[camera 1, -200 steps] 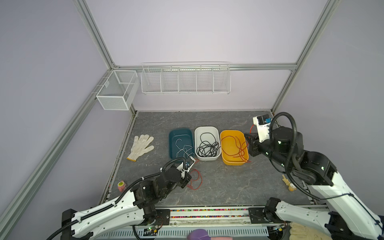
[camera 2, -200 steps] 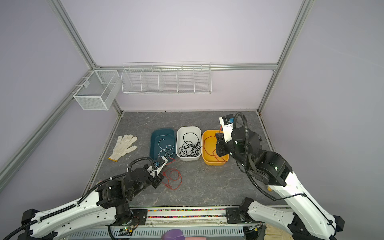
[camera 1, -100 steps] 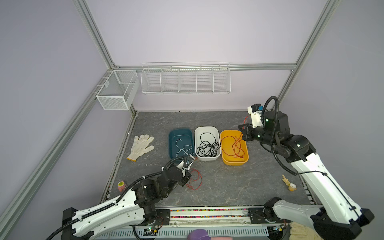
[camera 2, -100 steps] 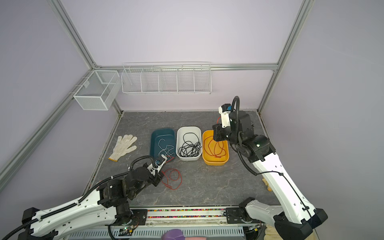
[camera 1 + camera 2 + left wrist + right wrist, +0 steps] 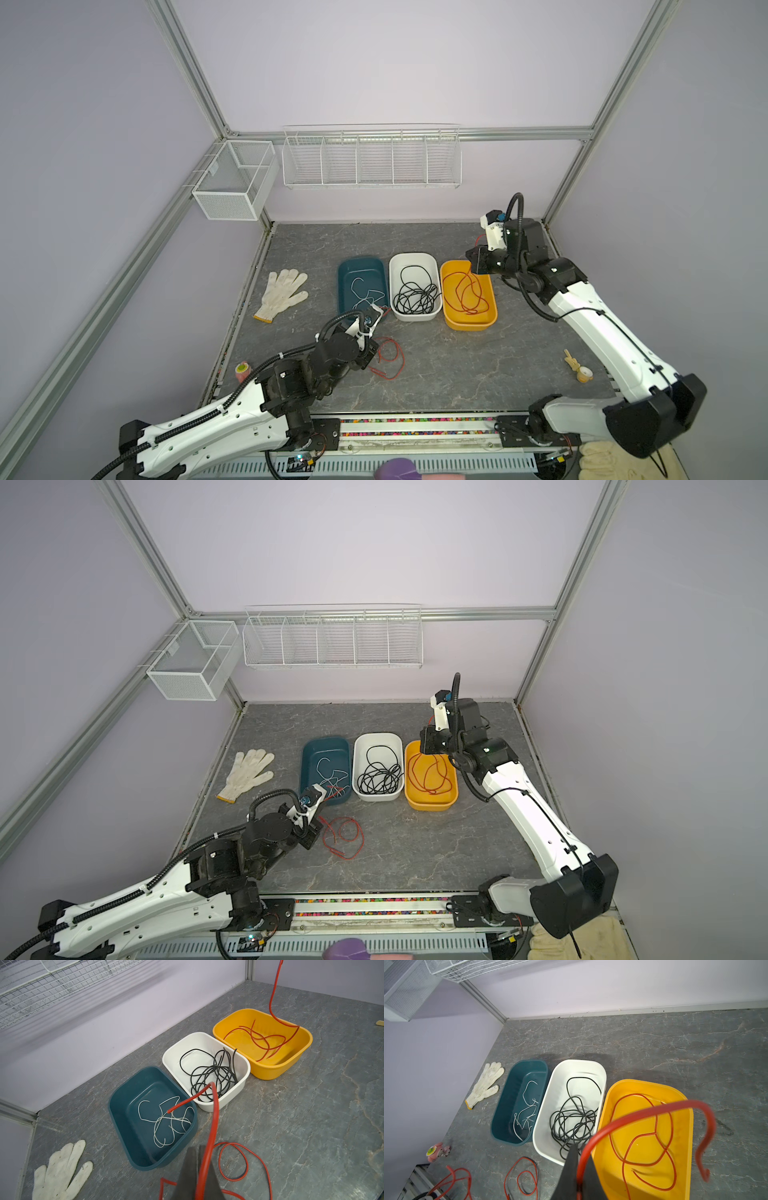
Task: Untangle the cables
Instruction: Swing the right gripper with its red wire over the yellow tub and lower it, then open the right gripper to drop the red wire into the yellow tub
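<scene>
Above yellow tub, right tool pinches hooked red wire (left tool pinches looped wire).

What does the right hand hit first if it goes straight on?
The right hand, shut on a red cable, would likely meet the white tub first, near the yellow tub; depth is unclear.

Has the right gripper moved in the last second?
Yes. The right gripper shifted from beside the yellow bin's right side to over its far corner.
</scene>
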Motion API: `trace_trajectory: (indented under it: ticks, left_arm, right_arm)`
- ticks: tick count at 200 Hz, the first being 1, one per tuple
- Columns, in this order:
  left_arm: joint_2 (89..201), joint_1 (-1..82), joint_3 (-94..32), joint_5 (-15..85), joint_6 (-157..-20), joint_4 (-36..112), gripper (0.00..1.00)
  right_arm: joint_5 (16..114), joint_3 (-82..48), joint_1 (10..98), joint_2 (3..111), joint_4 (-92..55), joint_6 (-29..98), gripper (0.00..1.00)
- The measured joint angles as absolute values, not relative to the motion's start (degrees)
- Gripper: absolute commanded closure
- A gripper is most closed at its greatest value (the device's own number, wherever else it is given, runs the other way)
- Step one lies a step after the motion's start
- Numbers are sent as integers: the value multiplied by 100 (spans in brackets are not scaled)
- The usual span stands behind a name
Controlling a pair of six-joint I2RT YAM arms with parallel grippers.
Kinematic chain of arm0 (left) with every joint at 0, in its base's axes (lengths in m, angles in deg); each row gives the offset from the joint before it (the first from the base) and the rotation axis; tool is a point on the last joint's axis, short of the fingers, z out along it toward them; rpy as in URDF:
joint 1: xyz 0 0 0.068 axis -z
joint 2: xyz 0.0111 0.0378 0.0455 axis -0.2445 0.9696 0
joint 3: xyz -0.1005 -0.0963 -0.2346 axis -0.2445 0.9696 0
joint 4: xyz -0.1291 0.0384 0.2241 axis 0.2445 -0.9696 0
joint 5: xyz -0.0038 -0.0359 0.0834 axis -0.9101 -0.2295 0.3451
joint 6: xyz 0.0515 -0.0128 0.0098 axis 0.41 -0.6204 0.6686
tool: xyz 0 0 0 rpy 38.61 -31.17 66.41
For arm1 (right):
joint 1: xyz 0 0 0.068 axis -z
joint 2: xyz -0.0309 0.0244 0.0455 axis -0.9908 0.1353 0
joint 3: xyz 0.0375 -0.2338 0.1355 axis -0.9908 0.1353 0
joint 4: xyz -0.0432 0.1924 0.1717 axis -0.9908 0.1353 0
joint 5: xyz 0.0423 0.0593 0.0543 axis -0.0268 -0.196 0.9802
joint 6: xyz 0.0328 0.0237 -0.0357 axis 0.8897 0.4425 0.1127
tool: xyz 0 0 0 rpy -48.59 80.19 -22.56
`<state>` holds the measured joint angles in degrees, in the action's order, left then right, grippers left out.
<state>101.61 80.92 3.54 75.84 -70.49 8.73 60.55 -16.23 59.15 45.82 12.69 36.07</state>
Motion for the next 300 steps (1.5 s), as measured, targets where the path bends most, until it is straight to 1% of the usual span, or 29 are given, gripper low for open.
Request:
trace_trajectory:
  ticks: [43, 119, 163, 233, 280, 300]
  left_arm:
    - [10111, 8092, 354, 7630, -7064, 855, 100]
    - [10109, 8092, 354, 7672, -7066, 853, 100]
    - [10106, 8092, 354, 7676, -7064, 855, 100]
    - [10100, 8092, 354, 7717, -7064, 853, 100]
    - [10084, 8092, 354, 7737, -7064, 853, 100]
    - [10084, 8092, 354, 7737, -7064, 853, 100]
  right_arm:
    - [6083, -1571, 5990, 5083, 869, 3673, 94]
    - [6164, -996, 6250, 6079, 596, 4016, 94]
    - [6431, -777, 6466, 6302, 358, 4311, 94]
    - [6544, -771, 6473, 6862, 349, 4577, 93]
    - [6518, -924, 6475, 6967, 539, 4702, 87]
    - [6520, -946, 6475, 6964, 563, 4759, 76]
